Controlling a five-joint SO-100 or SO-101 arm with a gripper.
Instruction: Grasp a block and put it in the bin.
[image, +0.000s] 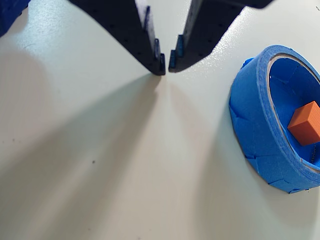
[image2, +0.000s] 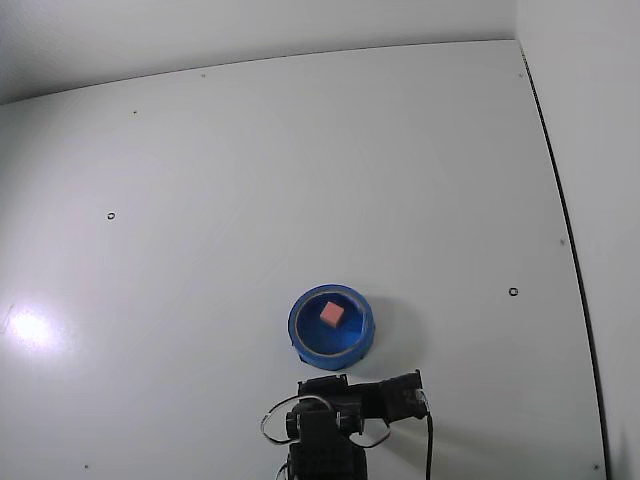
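The small pink-orange block (image: 305, 122) lies inside the round bright-blue bin (image: 252, 107), at the right edge of the wrist view. In the fixed view the block (image2: 333, 313) sits near the middle of the bin (image2: 301, 331), low on the table. My gripper (image: 167, 67) enters the wrist view from the top, left of the bin and apart from it. Its dark fingertips (image: 159, 59) nearly touch and hold nothing. In the fixed view the arm (image2: 335, 425) is folded just below the bin.
The white table (image2: 300, 170) stretches around the bin. It carries small screw holes (image2: 110, 216) and a bright light spot (image2: 28, 327). A wall edge (image2: 560, 200) runs down the right side. A blue part (image: 10, 15) shows in the wrist view's top-left corner.
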